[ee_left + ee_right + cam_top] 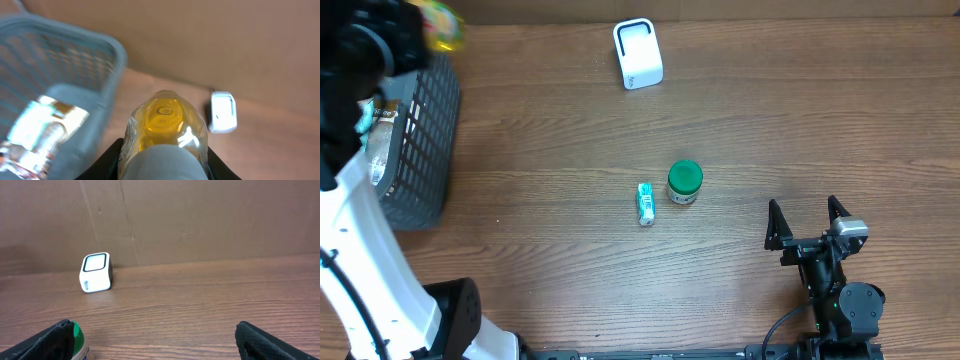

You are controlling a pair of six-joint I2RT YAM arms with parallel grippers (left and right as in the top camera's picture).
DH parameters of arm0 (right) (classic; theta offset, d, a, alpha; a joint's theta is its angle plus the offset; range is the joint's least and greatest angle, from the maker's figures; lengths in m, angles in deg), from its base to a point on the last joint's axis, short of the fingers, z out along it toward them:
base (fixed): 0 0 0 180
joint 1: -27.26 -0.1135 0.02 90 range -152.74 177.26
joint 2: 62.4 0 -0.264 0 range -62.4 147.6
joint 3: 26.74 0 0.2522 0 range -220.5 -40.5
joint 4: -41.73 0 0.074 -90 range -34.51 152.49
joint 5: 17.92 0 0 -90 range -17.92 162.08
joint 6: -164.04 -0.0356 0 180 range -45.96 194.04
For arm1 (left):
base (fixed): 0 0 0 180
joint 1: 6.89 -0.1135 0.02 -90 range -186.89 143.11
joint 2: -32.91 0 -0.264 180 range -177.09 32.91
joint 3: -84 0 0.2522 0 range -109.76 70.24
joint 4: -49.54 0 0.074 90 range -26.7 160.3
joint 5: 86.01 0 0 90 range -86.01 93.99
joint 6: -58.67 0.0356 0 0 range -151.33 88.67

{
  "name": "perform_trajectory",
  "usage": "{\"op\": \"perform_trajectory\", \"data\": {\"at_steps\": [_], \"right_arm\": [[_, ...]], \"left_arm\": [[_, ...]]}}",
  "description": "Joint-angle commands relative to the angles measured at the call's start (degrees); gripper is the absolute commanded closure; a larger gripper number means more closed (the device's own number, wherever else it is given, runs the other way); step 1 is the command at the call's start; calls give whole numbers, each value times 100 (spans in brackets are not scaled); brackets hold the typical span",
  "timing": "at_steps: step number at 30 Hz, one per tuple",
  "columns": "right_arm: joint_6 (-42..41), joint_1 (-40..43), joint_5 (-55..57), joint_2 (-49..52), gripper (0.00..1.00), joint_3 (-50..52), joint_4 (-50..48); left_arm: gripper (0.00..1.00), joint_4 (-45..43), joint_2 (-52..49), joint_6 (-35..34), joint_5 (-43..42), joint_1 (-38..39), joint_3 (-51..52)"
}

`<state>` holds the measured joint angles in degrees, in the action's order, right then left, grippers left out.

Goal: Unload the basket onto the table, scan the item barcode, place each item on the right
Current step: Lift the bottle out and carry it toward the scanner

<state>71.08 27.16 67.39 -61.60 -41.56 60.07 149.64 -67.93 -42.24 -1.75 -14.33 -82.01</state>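
Note:
My left gripper [164, 167] is shut on a clear bottle of yellow liquid [167, 122] with a white ribbed cap nearest the camera. Its black fingers [107, 165] press on both sides of the bottle. From overhead the bottle [440, 25] shows blurred at the far left, lifted above the basket. The white barcode scanner [638, 54] stands at the back middle of the table, and is also in the left wrist view [222, 112] and the right wrist view [95, 272]. My right gripper [808, 222] rests open near the front right, nothing between its fingers [255, 342].
A grey mesh basket [430, 130] sits at the left edge with a shiny foil packet [40, 130] inside. A green-lidded jar [685, 182] and a small teal tube [645, 203] lie mid-table. A brown cardboard wall runs along the back.

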Motion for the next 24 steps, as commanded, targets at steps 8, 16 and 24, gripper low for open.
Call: {"op": "perform_trajectory", "data": {"at_steps": [8, 16, 24], "right_arm": [[0, -26, -35, -63, 0, 61, -20], [0, -26, -35, -63, 0, 61, -20], [0, -26, -35, -63, 0, 61, -20]], "left_arm": [[68, 654, -632, -345, 20, 1399, -74], [78, 911, -1506, -756, 22, 2177, -70], [82, 944, -2378, -977, 313, 2848, -70]]}}
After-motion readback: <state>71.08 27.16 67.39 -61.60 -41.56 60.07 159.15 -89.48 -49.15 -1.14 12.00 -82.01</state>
